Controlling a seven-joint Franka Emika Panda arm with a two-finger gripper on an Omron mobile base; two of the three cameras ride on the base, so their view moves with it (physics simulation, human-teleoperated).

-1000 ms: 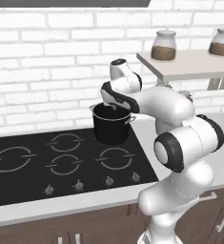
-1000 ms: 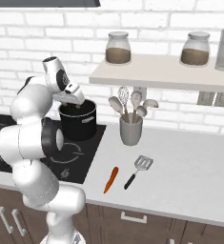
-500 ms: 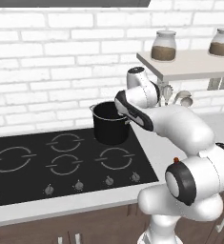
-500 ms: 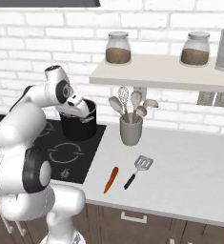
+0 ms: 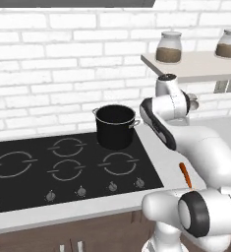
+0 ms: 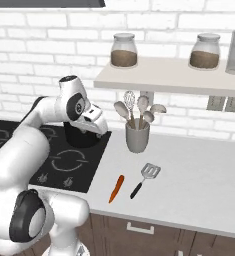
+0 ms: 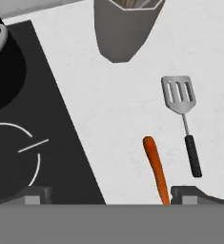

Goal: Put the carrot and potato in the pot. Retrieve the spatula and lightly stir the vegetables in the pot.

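The pot (image 5: 115, 126) is black with a silver rim and silver handles. It stands on a black hob (image 5: 63, 167) marked with thin white rings. Right of the hob, the table (image 6: 199, 180) is pale speckled grey. On it, the carrot (image 6: 116, 188) is orange, the spatula (image 6: 145, 179) has a black handle and slotted silver head, and the cup (image 6: 137, 137) is grey. Behind the hob, the brick wall (image 5: 48, 64) is white.

Bright even rendered light, faint soft shadows, slightly blurry, perhaps low-resolution
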